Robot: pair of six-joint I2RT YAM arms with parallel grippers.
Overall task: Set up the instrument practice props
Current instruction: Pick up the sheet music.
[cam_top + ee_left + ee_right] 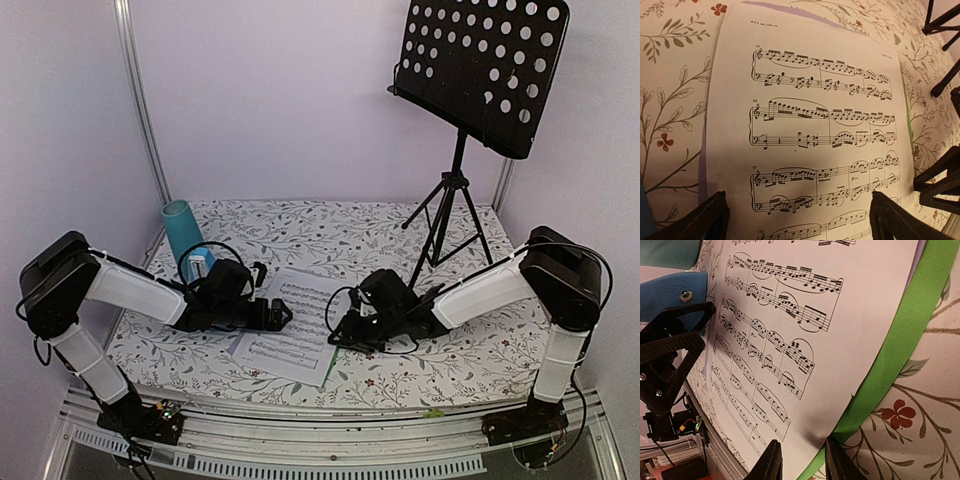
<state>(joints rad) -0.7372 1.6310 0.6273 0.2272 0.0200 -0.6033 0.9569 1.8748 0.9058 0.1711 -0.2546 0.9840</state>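
sheet-music pages (292,322) lie flat on the worktop (480,355), near centre, between both arms. left gripper (797,212): jaws wide open over the pages' left part, holding nothing. right gripper (802,460): jaws narrowly apart astride the pages' right edge; grip cannot be confirmed. music stand (480,70) upright, far right. metronome (198,263) far left.

The white sheet-music page (805,125) bears printed staves with small bar numbers at the left end of each system, which appear to read 91, 94 and 97 from far to near, while its tiny header line is too small to read.
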